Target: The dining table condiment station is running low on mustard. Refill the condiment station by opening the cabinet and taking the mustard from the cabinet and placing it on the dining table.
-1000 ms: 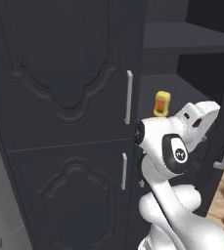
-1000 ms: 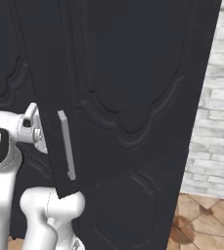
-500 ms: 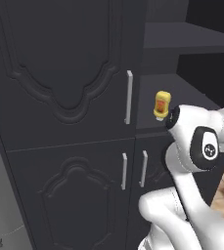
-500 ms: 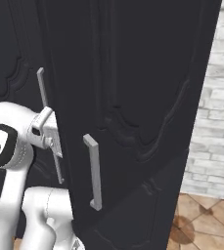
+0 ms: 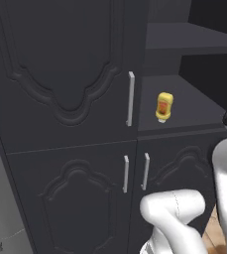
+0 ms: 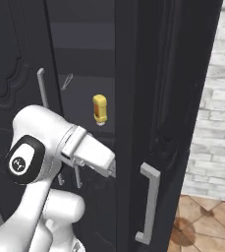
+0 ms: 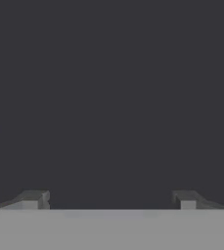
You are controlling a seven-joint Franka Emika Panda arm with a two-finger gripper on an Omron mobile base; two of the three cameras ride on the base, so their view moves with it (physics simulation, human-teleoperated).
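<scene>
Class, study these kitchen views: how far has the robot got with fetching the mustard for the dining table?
Done: the upper right door of the cabinet is swung open, baring the shelf. In hand: nothing; the gripper is open and empty, facing a dark surface. Left: the mustard stands upright on the shelf, untouched, so grasping it, carrying it and setting it on the dining table all remain.

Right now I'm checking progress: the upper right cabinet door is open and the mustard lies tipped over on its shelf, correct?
Not quite. The cabinet door is open, but the mustard stands upright on its shelf, cap down, not tipped over. The left base view shows this plainly.
</scene>
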